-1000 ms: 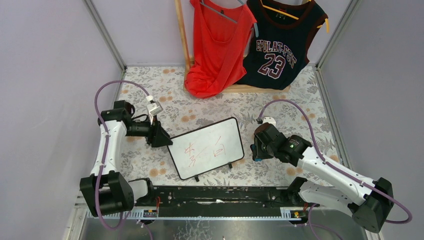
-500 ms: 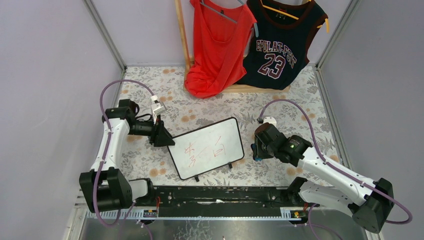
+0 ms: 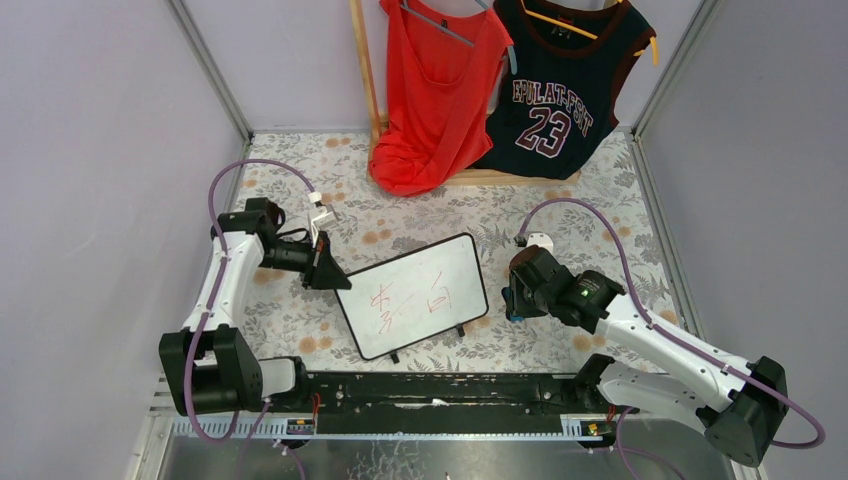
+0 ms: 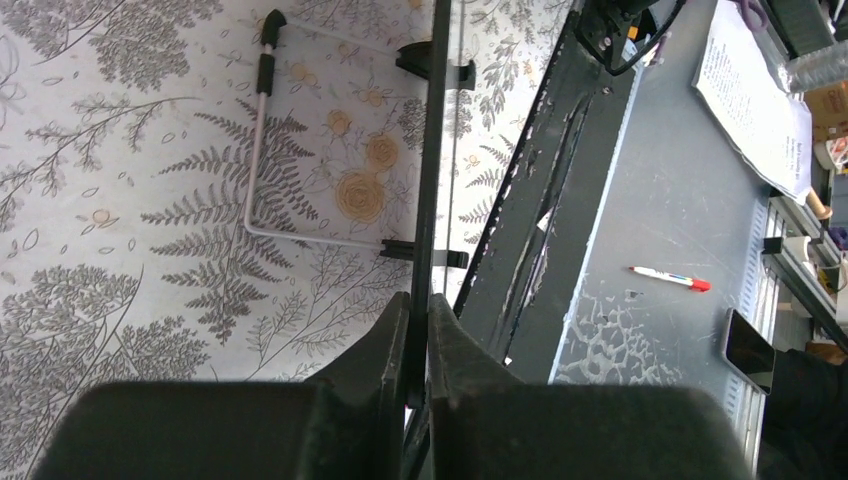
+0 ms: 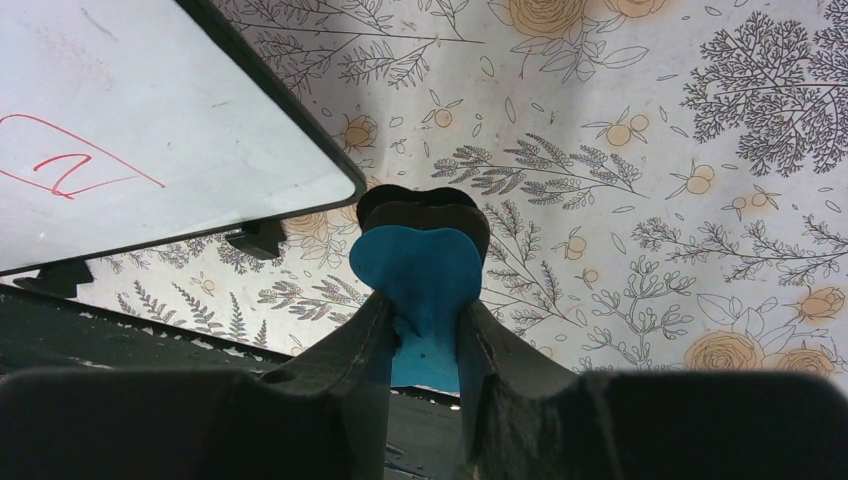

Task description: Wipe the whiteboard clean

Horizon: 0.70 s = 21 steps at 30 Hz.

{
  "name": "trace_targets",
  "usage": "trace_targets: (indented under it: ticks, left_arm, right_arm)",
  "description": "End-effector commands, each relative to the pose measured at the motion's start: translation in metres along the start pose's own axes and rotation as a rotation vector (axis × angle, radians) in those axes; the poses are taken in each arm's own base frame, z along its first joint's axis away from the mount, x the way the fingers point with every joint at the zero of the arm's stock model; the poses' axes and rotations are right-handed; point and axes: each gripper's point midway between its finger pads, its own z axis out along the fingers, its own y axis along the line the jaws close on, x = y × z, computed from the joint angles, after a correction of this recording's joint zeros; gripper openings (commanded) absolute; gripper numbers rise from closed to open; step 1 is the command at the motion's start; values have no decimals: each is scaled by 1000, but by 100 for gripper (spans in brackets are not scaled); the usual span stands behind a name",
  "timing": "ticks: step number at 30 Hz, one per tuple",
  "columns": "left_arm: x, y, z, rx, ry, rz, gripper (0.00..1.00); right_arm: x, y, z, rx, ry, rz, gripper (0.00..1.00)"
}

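Observation:
The whiteboard [image 3: 415,300], white with a thin black frame and red scribbles, stands tilted on the floral cloth in the middle. My left gripper [image 3: 330,278] is shut on its upper left edge. In the left wrist view the whiteboard [image 4: 436,150] shows edge-on as a black strip running between the pressed fingers [image 4: 385,335]. My right gripper [image 3: 512,300] hovers just right of the board, shut on a blue eraser [image 5: 420,275]. The board's lower right corner [image 5: 150,120] lies up and left of the eraser, apart from it.
A wooden rack at the back holds a red top [image 3: 435,90] and a dark jersey [image 3: 560,90]. A black rail [image 3: 440,390] runs along the near edge. The board's wire stand [image 4: 255,150] rests on the cloth. A marker [image 4: 670,278] lies on the grey surface beyond the rail.
My left gripper closed on the board's edge. The right arm and eraser stayed still.

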Motion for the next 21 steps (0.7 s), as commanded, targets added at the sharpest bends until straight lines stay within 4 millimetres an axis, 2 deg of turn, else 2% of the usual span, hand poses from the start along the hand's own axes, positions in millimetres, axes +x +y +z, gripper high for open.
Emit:
trace_targets:
  ticks: [1,7,13,16,21]
  left_arm:
    - [-5,3,0,-6,1,29,0]
    - [-4,3,0,-9,4,29,0]
    - [-4,3,0,-6,5,23,0]
    - [-4,3,0,-7,4,23,0]
    - [-4,4,0,-5,6,20,0]
  right_arm:
    - [-14,9,-10,-31,-42,10,0]
    - [-24,22,-18,-102,-86,3,0]
    - [-43,40,-29,-153,-191,-42,0]
    - [-55,54,-31,-178,-247,-82,0]
    - [-75,88,-29,-200,-371,-214,0]
